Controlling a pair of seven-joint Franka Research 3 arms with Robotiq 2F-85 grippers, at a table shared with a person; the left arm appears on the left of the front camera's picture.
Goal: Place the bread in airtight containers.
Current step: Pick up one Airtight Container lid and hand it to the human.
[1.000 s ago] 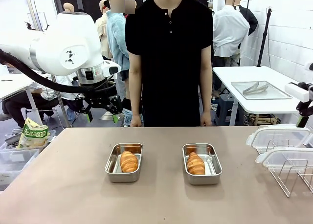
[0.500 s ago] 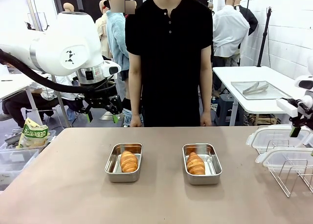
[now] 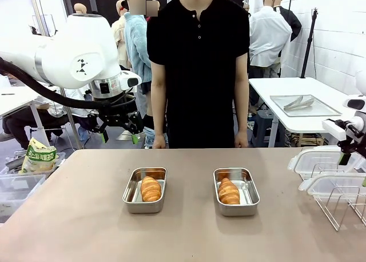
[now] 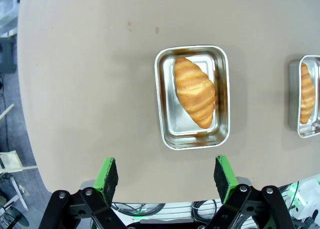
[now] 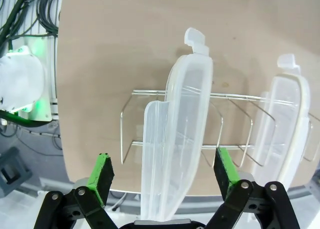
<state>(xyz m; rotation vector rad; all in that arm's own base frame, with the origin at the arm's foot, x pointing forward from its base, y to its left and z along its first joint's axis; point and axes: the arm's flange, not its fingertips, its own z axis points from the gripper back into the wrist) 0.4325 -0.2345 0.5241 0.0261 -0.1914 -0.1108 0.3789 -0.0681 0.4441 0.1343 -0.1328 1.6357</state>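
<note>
Two steel airtight containers stand side by side mid-table, the left container (image 3: 131,197) and the right container (image 3: 250,194), both without lids. Each holds one golden croissant of the bread: the left croissant (image 3: 150,189) and the right croissant (image 3: 229,191). My left gripper (image 3: 119,137) hangs open above the table's far left edge; from its wrist, my left gripper (image 4: 165,176) looks down on the left container (image 4: 163,96) and its croissant (image 4: 194,91). At the right edge my right gripper (image 3: 351,154) hovers open over the lids. In its wrist view, my right gripper (image 5: 162,176) straddles a clear lid (image 5: 175,134) without gripping it.
A wire rack (image 3: 343,207) at the table's right end holds two clear lids upright, the nearer lid (image 3: 337,186) and the farther lid (image 3: 325,159); a second lid (image 5: 282,124) stands beside the first. A person in black stands at the far edge. A bag (image 3: 39,157) lies off-table, left.
My right arm has come in from the right edge and settled above the lids in the rack. The left arm, containers and croissants have not moved.
</note>
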